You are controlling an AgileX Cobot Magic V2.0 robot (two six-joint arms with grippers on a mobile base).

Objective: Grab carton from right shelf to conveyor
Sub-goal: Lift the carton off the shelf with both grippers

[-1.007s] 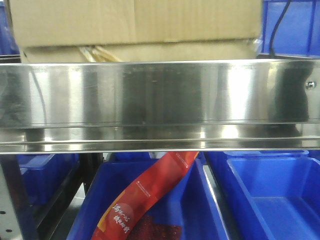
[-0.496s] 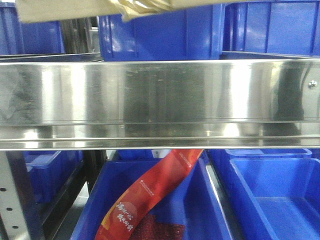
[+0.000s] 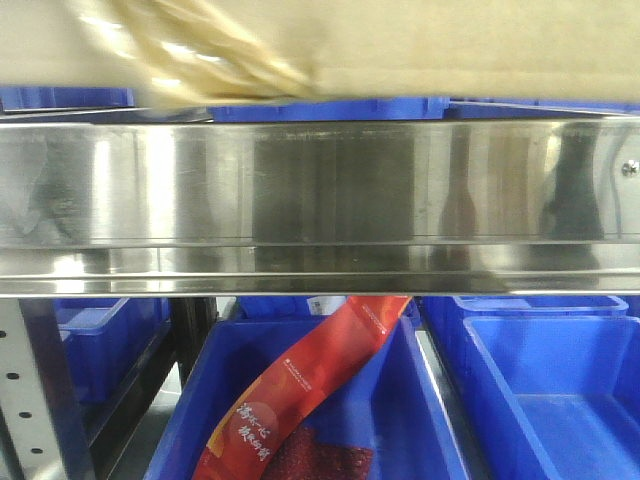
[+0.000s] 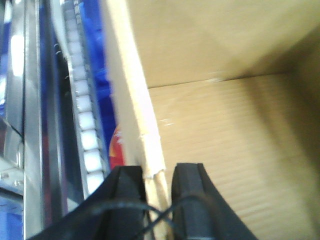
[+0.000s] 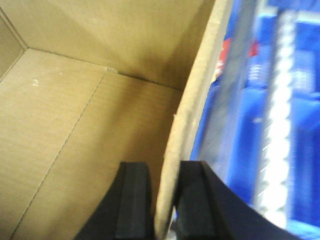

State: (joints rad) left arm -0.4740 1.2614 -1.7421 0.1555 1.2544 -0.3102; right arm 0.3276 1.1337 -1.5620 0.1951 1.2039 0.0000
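The brown carton [image 3: 450,45] hangs blurred across the top of the front view, above the right shelf's shiny steel rail [image 3: 320,190], with a wad of tan tape [image 3: 190,55] under it. In the left wrist view my left gripper [image 4: 159,197] is shut on the carton's left wall [image 4: 131,90], and the open inside [image 4: 225,130] lies to the right. My right gripper [image 5: 167,200] is shut on the carton's right wall [image 5: 197,95], one finger inside the box [image 5: 75,125] and one outside. The conveyor is out of view.
Blue plastic bins [image 3: 540,400] stand under the rail, one holding a red packet [image 3: 310,390]. A grey perforated upright [image 3: 30,390] is at lower left and a small screw [image 3: 629,167] at the rail's right end. White rollers [image 4: 82,125] run beside the carton's left wall.
The carton left the shelf, rose nearly out of the front view, and now fills the top of it, larger and blurred, nearer the camera. The rail has barely shifted.
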